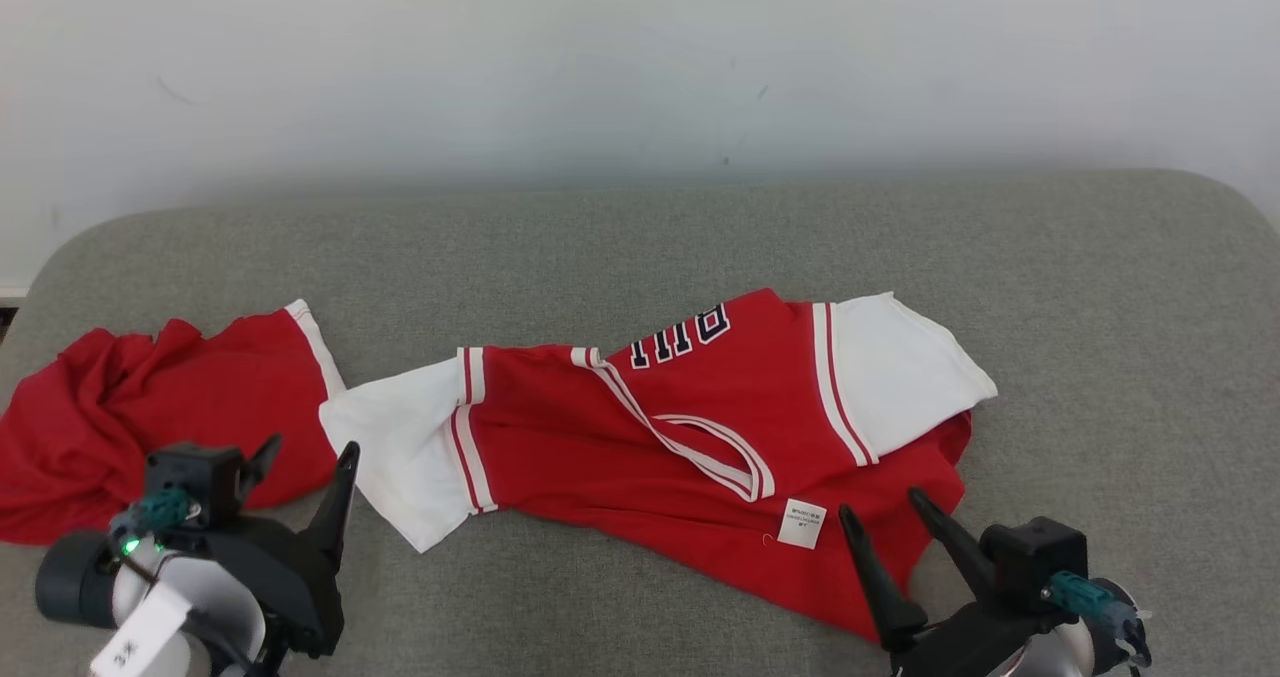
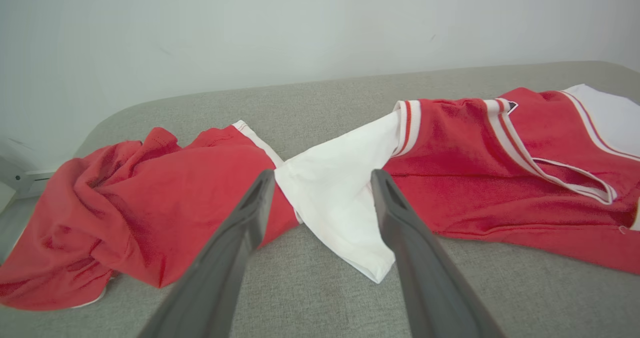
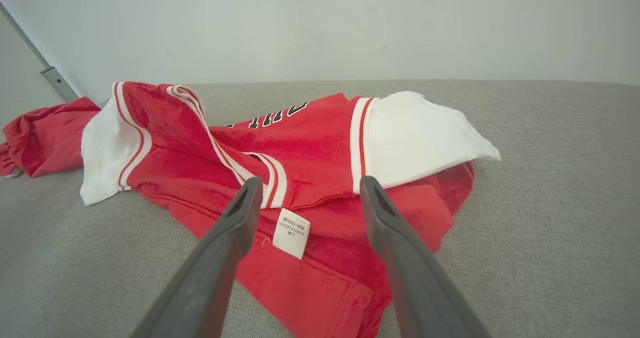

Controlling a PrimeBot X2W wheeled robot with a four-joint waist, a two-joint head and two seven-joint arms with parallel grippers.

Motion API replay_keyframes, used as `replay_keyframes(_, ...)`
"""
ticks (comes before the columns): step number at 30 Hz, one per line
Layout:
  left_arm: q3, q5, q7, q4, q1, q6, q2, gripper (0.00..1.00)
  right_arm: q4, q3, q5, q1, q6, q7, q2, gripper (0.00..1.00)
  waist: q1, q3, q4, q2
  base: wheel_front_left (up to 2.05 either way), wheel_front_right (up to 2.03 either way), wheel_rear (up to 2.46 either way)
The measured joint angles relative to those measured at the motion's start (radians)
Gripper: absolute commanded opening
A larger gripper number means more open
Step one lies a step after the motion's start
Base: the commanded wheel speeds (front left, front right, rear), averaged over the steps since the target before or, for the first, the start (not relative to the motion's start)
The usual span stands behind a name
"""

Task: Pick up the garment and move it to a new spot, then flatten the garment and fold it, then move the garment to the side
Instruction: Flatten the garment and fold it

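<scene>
A red jersey [image 1: 700, 397] with white sleeves and dark lettering lies rumpled across the grey cushion [image 1: 700, 237], a white label [image 1: 801, 524] showing near its front hem. My left gripper [image 1: 308, 452] stands open just in front of the jersey's left white sleeve [image 1: 395, 437]. In the left wrist view its open fingertips [image 2: 322, 175] frame that sleeve [image 2: 340, 198]. My right gripper [image 1: 880, 505] is open over the jersey's front right hem. In the right wrist view it [image 3: 311, 180] hovers above the label [image 3: 291, 232], holding nothing.
A second crumpled red cloth [image 1: 120, 407] with white trim lies at the cushion's left end, its edge under the jersey's left sleeve; it also appears in the left wrist view [image 2: 125, 213]. A pale wall [image 1: 640, 57] rises behind the cushion.
</scene>
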Motion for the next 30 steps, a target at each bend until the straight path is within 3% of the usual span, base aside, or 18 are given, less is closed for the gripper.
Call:
replay_keyframes(14,-0.051,0.016,0.106,0.262,-0.226,-0.081,-0.007,1.0,0.07,0.088,-0.034,-0.045,0.026,0.11,0.003,1.0,0.0001,0.084,-0.036,0.0,0.0,0.0,0.0)
replay_keyframes(23,-0.086,0.037,0.125,0.391,-0.354,-0.099,-0.045,1.0,0.113,0.094,-0.052,-0.072,0.025,0.154,0.004,1.0,0.0002,0.149,-0.06,0.0001,0.0,0.0,0.0)
replay_keyframes(30,-0.095,0.074,0.124,0.497,-0.432,-0.106,-0.04,1.0,0.127,0.099,-0.055,-0.106,0.024,0.179,0.007,1.0,0.0001,0.181,-0.068,0.0,0.0,0.0,0.0)
